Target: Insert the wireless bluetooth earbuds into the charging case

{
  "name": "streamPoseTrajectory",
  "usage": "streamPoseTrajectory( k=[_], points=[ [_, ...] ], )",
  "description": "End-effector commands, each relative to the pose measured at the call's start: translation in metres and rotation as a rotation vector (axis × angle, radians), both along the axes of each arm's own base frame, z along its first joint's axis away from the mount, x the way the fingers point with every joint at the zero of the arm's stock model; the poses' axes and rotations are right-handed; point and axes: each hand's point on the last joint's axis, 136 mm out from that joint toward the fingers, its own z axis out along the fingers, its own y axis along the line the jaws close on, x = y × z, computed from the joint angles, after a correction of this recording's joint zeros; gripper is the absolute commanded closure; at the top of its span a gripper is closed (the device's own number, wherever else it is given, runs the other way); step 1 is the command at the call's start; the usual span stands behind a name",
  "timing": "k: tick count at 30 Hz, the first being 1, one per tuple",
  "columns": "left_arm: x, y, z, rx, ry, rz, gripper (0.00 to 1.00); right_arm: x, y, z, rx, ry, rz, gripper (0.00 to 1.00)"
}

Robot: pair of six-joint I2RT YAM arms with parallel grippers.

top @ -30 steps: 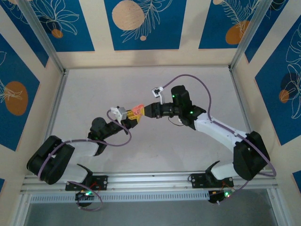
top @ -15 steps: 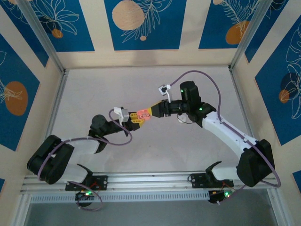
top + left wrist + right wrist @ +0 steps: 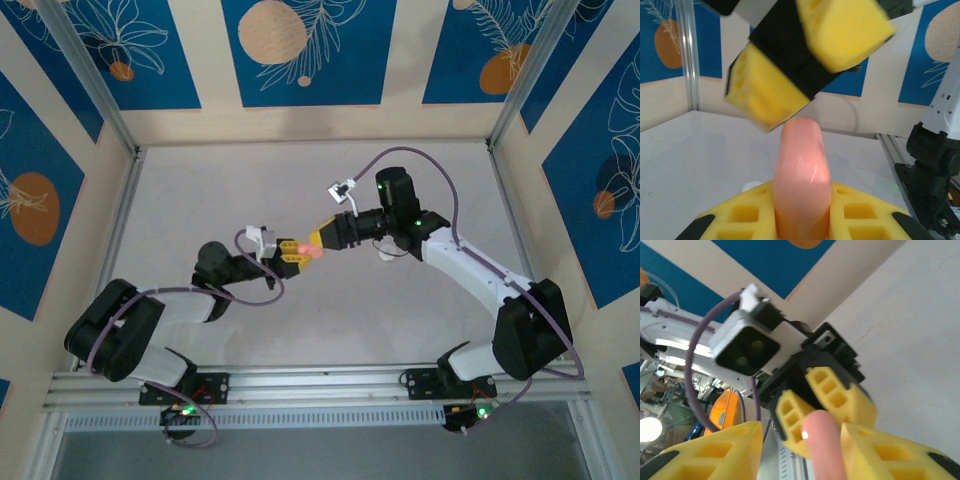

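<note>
i am clamping my left end effector shut on the charging case, pinching its lower part between the two yellow pads so that the rounded salmon-pink body is sticking out past them. the case is hanging in the air above the surface, not resting on it.

my right end effector is meeting the case from the opposite side, nose to nose with the left one. its jaws are standing apart. from the right wrist camera, its yellow fingers are flanking the free end of the case, with a clear gap showing on one side and the other finger sitting just beside the pink shell. i cannot tell whether that finger is touching the case. from the left wrist camera, the same two fingers are hovering just above and behind the tip of the case, one tilted higher than the other.

on the surface, beyond the case on the right arm's side and partly under that arm, a small white round thing is lying well apart from the case.
</note>
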Motion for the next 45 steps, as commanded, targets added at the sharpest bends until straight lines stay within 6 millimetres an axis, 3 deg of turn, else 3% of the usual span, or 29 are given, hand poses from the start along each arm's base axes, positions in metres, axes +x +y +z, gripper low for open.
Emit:
streamPoseTrajectory(
  k=[1,3,5,10,12,18,26,34,38,42,45],
  points=[
    [0.008,-0.001,0.008,0.003,-0.022,0.041,0.79,-0.019,-0.010,0.017,0.057,-0.048,0.040,0.59],
    [0.012,-0.001,0.004,0.015,0.001,0.062,0.79,-0.016,-0.016,0.014,0.047,-0.047,0.001,0.61],
    [0.023,0.000,-0.005,0.036,0.077,0.113,0.79,-0.001,-0.026,0.002,-0.018,-0.020,-0.116,0.61],
    [0.045,-0.002,-0.046,0.126,0.387,0.183,0.79,0.050,-0.072,-0.053,-0.210,0.190,-0.460,0.57],
    [0.049,-0.005,-0.063,0.158,0.512,0.185,0.79,0.060,-0.089,-0.073,-0.237,0.294,-0.534,0.57],
    [0.057,-0.012,-0.110,0.230,0.831,0.202,0.80,0.067,-0.111,-0.105,-0.287,0.422,-0.621,0.57],
    [0.058,-0.016,-0.151,0.323,1.073,0.219,0.79,0.065,-0.114,-0.120,-0.323,0.452,-0.619,0.56],
    [0.056,0.012,-0.186,0.490,1.177,0.392,0.67,0.062,-0.118,-0.122,-0.336,0.452,-0.620,0.55],
    [0.056,0.031,-0.193,0.553,1.191,0.478,0.49,0.062,-0.124,-0.121,-0.346,0.434,-0.639,0.53],
    [0.063,0.059,-0.182,0.623,1.114,0.598,0.36,0.071,-0.143,-0.124,-0.371,0.376,-0.705,0.47],
    [0.075,0.092,-0.164,0.673,0.995,0.743,0.22,0.086,-0.173,-0.129,-0.435,0.279,-0.817,0.38]
  ],
)
